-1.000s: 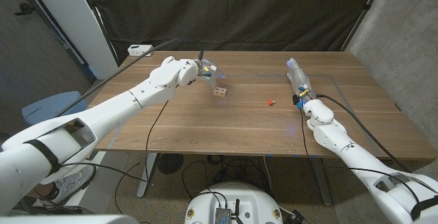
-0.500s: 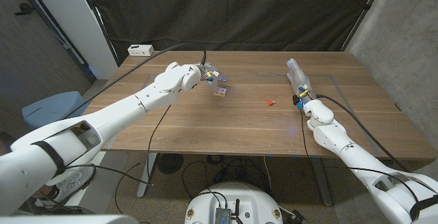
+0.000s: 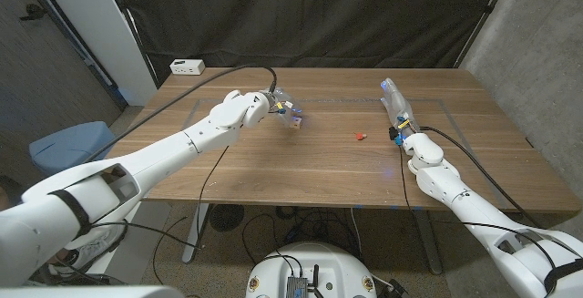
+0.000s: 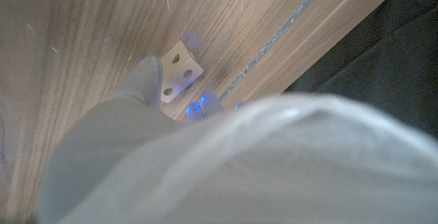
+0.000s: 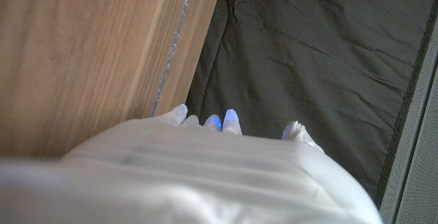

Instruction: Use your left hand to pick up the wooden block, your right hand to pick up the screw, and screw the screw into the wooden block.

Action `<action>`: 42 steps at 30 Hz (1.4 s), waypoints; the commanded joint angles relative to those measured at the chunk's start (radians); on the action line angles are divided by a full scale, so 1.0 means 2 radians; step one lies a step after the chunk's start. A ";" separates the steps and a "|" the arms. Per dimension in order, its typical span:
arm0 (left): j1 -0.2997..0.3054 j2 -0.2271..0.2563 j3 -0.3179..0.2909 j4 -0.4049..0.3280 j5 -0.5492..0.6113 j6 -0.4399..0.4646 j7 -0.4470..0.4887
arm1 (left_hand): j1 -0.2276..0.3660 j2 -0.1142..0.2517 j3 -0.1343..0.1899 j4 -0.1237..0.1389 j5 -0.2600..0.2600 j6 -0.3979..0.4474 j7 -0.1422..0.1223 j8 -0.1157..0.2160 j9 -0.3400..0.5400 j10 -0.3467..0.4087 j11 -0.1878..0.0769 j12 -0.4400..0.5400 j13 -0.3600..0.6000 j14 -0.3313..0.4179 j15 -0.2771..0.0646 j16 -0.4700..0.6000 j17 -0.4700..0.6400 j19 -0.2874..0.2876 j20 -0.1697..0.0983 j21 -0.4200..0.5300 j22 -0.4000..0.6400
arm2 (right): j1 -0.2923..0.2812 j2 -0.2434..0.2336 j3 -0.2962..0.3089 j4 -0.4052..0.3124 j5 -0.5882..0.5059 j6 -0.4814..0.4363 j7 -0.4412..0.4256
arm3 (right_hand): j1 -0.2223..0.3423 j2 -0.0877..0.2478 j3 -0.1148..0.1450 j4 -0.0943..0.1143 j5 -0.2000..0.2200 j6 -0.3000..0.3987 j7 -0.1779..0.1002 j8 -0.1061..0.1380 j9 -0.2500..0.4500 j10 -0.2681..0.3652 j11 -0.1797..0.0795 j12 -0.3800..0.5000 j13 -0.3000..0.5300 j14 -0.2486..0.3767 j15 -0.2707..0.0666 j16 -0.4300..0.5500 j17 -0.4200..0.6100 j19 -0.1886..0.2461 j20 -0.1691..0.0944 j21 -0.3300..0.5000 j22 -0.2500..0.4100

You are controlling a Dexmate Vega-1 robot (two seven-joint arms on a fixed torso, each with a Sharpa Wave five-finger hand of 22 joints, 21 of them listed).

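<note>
A small wooden block (image 3: 294, 121) with holes in its faces sits on the table (image 3: 301, 166), left of centre. My left hand (image 3: 279, 105) hovers just behind and over it with its fingers spread. In the left wrist view one finger (image 4: 146, 80) lies against the side of the block (image 4: 180, 70), and the block stays on the table. A small red screw (image 3: 360, 136) lies by itself right of centre. Further right, my right hand (image 3: 397, 107) stands with its fingers stretched toward the far edge, holding nothing, a little way from the screw.
A white power strip (image 3: 187, 65) lies on the table's far left corner. A black curtain (image 3: 310, 15) hangs behind the table. A blue seat (image 3: 68, 143) stands beside the table's left edge.
My left hand has moved right and down onto the wooden block, so its fingers now reach the block. The block, the screw and the right hand have not moved.
</note>
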State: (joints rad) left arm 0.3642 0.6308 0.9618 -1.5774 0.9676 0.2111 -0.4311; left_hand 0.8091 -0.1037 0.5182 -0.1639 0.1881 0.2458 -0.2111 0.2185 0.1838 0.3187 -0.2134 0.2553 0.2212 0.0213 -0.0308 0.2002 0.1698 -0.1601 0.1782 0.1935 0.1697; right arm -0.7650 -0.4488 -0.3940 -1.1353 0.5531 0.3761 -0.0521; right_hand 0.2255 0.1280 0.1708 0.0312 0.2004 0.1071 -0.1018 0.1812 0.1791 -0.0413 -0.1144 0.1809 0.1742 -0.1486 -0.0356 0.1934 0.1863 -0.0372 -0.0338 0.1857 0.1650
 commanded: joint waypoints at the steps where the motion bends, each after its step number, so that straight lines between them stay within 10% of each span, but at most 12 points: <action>1: -0.003 -0.006 0.010 0.023 0.005 -0.008 0.019 | 0.006 0.000 -0.001 0.000 -0.002 0.008 -0.001 0.003 0.002 0.008 0.000 0.004 0.002 0.006 -0.007 0.002 0.002 0.004 0.001 0.003 0.003 | 0.002 0.002 -0.001 0.003 -0.001 -0.002 -0.001 | 0.000 -0.002 0.004 0.000 0.003 -0.004 -0.001 0.004 0.001 0.002 -0.003 0.002 0.002 -0.005 -0.006 0.001 0.001 0.000 -0.004 0.003 0.003; 42: -0.008 -0.019 0.026 0.057 0.003 -0.016 0.079 | 0.044 0.010 -0.026 0.003 -0.003 0.120 -0.001 0.019 0.006 0.113 -0.003 0.044 0.035 0.080 -0.034 0.007 0.004 0.049 -0.007 0.004 0.002 | 0.009 0.005 -0.004 0.018 0.000 -0.002 0.004 | -0.001 -0.002 0.006 -0.002 0.003 -0.004 -0.001 0.004 0.001 0.003 -0.004 0.002 0.002 -0.004 -0.006 0.001 0.000 0.001 -0.004 0.003 0.003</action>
State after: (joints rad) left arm 0.3461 0.5953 1.0118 -1.4706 0.9733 0.1773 -0.3091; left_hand 0.8828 -0.0826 0.4736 -0.1559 0.1848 0.4625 -0.2127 0.2480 0.1934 0.5240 -0.2198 0.3330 0.2836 0.1627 -0.0399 0.2079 0.1749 -0.0764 0.1616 0.1935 0.1697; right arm -0.7545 -0.4411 -0.3995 -1.1117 0.5525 0.3723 -0.0486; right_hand 0.2255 0.1280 0.1764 0.0255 0.2004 0.1071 -0.1018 0.1812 0.1791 -0.0413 -0.1143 0.1809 0.1743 -0.1486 -0.0356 0.1934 0.1863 -0.0374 -0.0339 0.1857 0.1649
